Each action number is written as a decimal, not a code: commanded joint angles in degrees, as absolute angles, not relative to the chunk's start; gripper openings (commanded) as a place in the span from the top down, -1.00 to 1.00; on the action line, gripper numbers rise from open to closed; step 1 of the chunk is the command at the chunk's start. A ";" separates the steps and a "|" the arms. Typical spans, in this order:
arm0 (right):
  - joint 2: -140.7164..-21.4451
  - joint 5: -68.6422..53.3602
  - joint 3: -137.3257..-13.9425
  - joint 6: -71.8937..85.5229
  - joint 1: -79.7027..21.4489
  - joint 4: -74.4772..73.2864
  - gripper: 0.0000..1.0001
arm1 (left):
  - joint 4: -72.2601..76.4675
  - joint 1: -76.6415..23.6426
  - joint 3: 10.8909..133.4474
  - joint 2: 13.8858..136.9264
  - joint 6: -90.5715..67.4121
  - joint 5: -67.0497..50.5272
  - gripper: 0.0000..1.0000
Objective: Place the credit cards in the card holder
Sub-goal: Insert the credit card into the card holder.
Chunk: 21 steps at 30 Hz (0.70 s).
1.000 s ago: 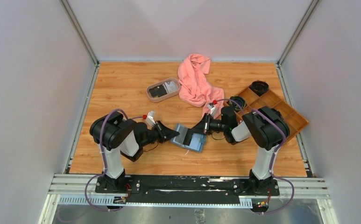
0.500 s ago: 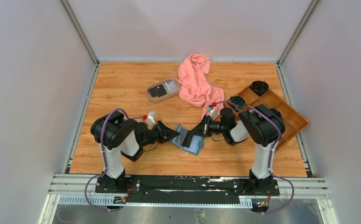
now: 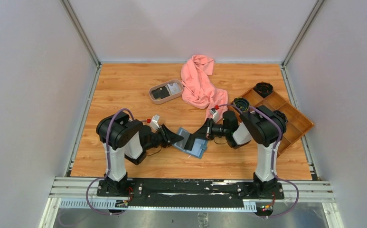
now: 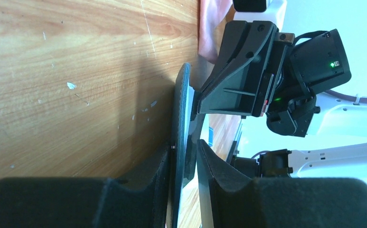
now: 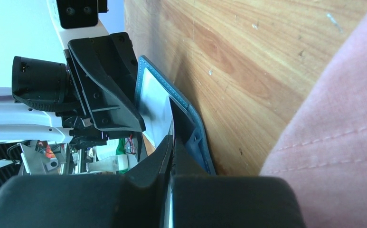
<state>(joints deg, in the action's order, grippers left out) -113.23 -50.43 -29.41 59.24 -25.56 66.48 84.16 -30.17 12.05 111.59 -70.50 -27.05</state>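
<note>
The teal-blue card holder [image 3: 196,146] lies open on the table between the two arms. My right gripper [image 3: 203,131] is shut on a black credit card [image 3: 190,138], whose far end rests slanted on the holder's inner face. In the right wrist view the right gripper [image 5: 173,138] pinches a thin edge beside the holder's blue pocket [image 5: 198,128]. My left gripper [image 3: 175,137] is at the holder's left edge. The left wrist view shows the left gripper [image 4: 185,147] slightly open around that edge [image 4: 182,109], with one finger against it and the other apart. More credit cards, one black [image 3: 161,93] and one pale [image 3: 174,88], lie in the oval beige tray.
The oval beige tray [image 3: 154,97] sits at the back centre, with a pink cloth [image 3: 199,85] bunched to its right. A brown wooden compartment tray [image 3: 295,118] holding round black items [image 3: 263,88] stands at the right, close behind the right arm.
The left gripper's jaws have parted a little from the card holder's edge. The right gripper with its card has shifted slightly left and towards the front, and the holder has moved with it.
</note>
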 commanded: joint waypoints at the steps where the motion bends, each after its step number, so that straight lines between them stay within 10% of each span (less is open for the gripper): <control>1: -115.83 -48.54 -30.02 60.57 -26.78 69.08 1.00 | 87.68 -30.84 11.30 111.70 -70.05 -28.37 0.46; 21: -119.97 -46.68 -31.88 65.78 -29.57 76.24 1.00 | 87.63 -31.72 11.74 111.84 -70.96 -28.56 0.49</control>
